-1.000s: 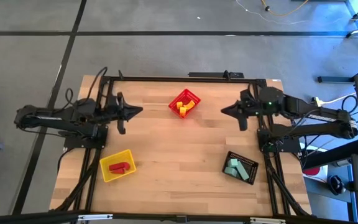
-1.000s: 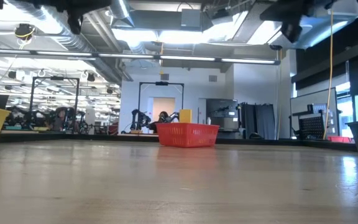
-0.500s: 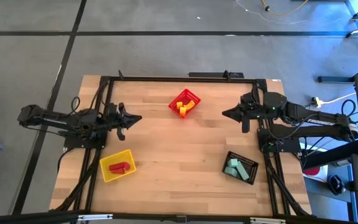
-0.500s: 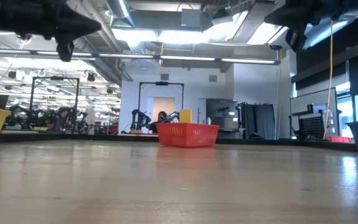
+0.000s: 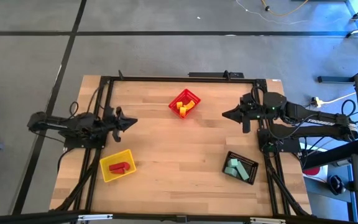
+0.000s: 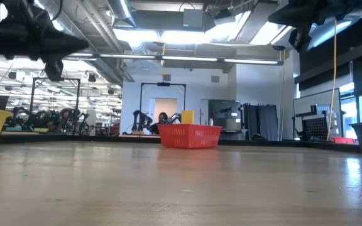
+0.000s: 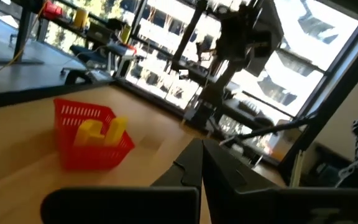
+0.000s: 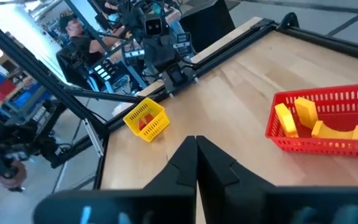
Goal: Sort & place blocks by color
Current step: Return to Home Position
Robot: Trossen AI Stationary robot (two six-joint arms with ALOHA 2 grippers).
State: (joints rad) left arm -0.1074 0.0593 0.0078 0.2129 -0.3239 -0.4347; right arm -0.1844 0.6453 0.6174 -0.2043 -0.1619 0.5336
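Blocks (image 5: 183, 107) in bins (image 5: 190, 95) plain from above, all but one yellow hidden in low view; left fingers (image 5: 132, 122), right fingers (image 5: 227, 114) closed.

The wooden table (image 5: 179, 144) carries three bins, well apart from one another. A red bin (image 5: 192, 98) stands near the middle of its far edge. A yellow bin (image 5: 106, 176) sits by the near left corner and a black bin (image 5: 248, 160) by the near right corner.
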